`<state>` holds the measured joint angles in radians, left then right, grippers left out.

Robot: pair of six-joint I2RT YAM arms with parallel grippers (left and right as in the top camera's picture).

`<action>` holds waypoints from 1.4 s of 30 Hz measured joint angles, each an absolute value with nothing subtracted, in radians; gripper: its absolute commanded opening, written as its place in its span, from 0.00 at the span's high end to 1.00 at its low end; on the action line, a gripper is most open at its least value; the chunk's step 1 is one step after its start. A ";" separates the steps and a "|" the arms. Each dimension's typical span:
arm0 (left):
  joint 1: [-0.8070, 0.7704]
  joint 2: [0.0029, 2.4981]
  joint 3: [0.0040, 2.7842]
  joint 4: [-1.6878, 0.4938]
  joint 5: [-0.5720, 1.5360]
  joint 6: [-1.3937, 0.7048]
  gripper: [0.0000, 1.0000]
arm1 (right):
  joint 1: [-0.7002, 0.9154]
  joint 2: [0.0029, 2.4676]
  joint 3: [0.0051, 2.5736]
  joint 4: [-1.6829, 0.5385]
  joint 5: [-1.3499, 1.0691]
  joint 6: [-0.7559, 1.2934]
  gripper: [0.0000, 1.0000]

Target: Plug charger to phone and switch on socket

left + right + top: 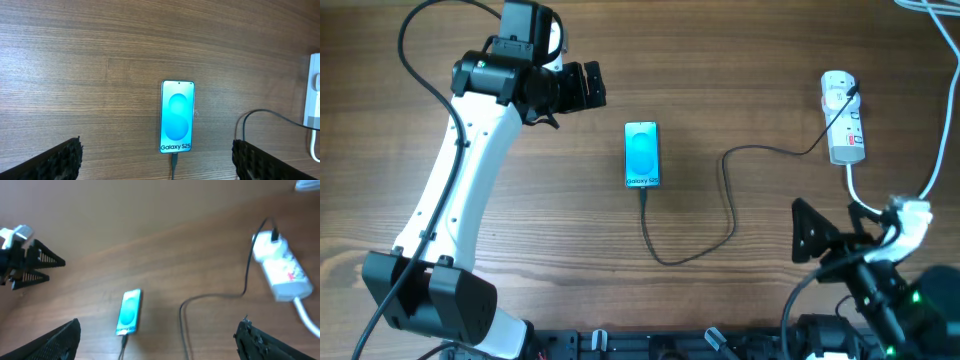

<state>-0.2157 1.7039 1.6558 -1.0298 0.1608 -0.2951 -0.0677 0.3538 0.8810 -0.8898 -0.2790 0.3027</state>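
Note:
The phone (642, 154) lies flat mid-table, cyan screen up, with "Galaxy S25" text at its near end. It also shows in the left wrist view (176, 116) and the right wrist view (129, 312). The charger's thin black cable (728, 205) has its tip in the phone's near end and its black plug in the white adapter on the white socket strip (843, 118). The socket also shows in the right wrist view (281, 265). My left gripper (588, 86) is open and empty, up-left of the phone. My right gripper (810, 231) is open and empty at the front right.
A thick white cord (855, 195) runs from the socket toward the right arm. The same white cord runs on along the right edge. The left arm (460, 180) spans the left side of the wooden table (740, 60).

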 measured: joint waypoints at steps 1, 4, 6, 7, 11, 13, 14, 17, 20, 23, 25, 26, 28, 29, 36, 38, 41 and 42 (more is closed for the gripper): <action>-0.216 1.704 1.656 -1.029 0.161 -0.295 0.00 | -0.067 0.344 0.881 -0.890 -0.276 0.288 0.00; -0.216 1.704 1.656 -1.029 0.161 -0.295 0.00 | -0.067 0.334 0.873 -0.871 -0.267 0.257 0.00; -0.216 1.704 1.656 -1.030 0.161 -0.295 0.00 | -0.067 0.321 0.836 -0.810 -0.263 0.240 0.00; -0.216 1.704 1.656 -1.030 0.161 -0.295 0.00 | -0.067 0.310 0.807 -0.777 -0.261 0.236 0.00; -0.216 1.704 1.656 -1.030 0.161 -0.295 0.00 | -0.067 0.233 0.637 -0.611 -0.271 0.209 0.00; -0.216 1.704 1.656 -1.029 0.161 -0.295 0.00 | -0.067 0.193 0.562 -0.516 -0.289 0.195 0.00; -0.216 1.704 1.656 -1.029 0.160 -0.295 0.00 | -0.067 0.149 0.505 -0.467 -0.299 0.185 0.00; -0.216 1.704 1.656 -1.029 0.161 -0.295 0.00 | -0.067 0.069 0.402 -0.411 -0.314 0.175 0.00; -0.216 1.704 1.656 -1.029 0.161 -0.295 0.00 | -0.067 0.026 0.332 -0.347 -0.317 0.169 0.00; -0.216 1.704 1.656 -1.029 0.161 -0.295 0.00 | -0.067 0.021 0.283 -0.282 -0.318 0.155 0.00; -0.216 1.704 1.656 -1.029 0.161 -0.295 0.00 | -0.066 0.020 0.247 -0.210 -0.319 0.144 0.00; -0.216 1.704 1.656 -1.029 0.161 -0.295 0.00 | -0.066 0.020 0.229 -0.183 -0.321 0.135 0.00; -0.216 1.704 1.656 -1.029 0.161 -0.295 0.00 | -0.066 0.019 0.187 -0.115 -0.321 0.121 0.00; -0.216 1.704 1.656 -1.029 0.161 -0.295 0.00 | -0.066 0.019 0.173 -0.087 -0.321 0.117 0.00; -0.216 1.704 1.656 -1.029 0.161 -0.295 0.00 | -0.066 0.019 0.067 0.010 -0.321 0.099 0.00; -0.216 1.704 1.656 -1.029 0.161 -0.295 0.00 | -0.066 0.019 0.049 0.013 -0.321 0.099 0.00; -0.216 1.704 1.656 -1.029 0.161 -0.295 0.00 | -0.066 0.019 0.023 0.024 -0.319 0.098 0.00; -0.216 1.704 1.656 -1.029 0.161 -0.295 0.00 | -0.066 0.019 0.014 0.023 -0.313 0.096 0.00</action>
